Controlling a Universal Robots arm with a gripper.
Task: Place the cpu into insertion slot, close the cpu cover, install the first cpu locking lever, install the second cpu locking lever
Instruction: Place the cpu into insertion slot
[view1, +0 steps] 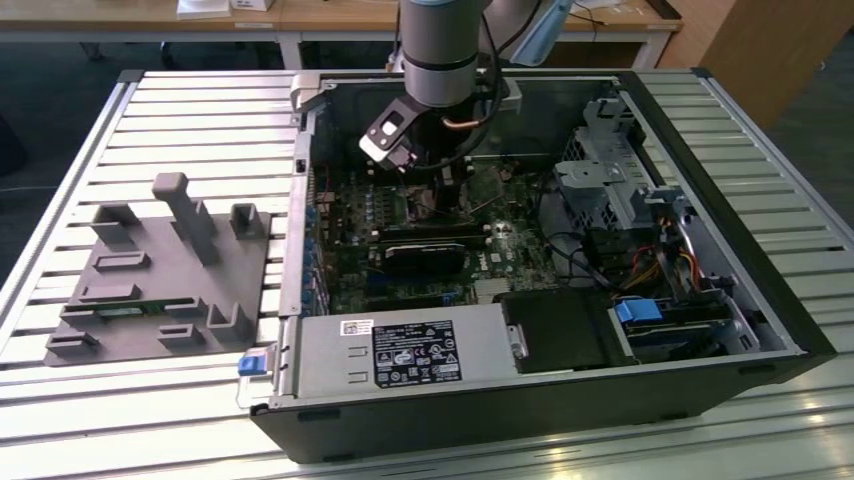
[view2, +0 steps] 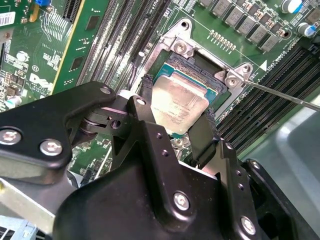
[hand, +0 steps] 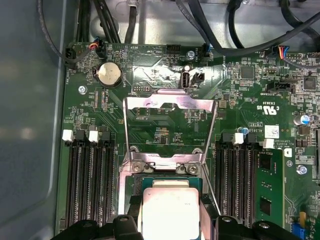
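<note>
Gripper (view2: 176, 114) pinching cpu (view2: 182, 100) by opposite edges, chip at insertion slot (view2: 197, 62) right beneath; seated or not, can't tell. cpu cover (hand: 150, 102) tipped up just beyond. Best: keep chip level, square to rim, ease down.

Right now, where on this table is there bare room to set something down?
Bare slatted table lies at the exterior view's left, beyond and before the grey fixture. Inside the computer case it is crowded: the gripper holds the cpu at the insertion slot.

the cpu (hand: 171, 212) hides most of the insertion slot (view2: 199, 67) beneath it.
</note>
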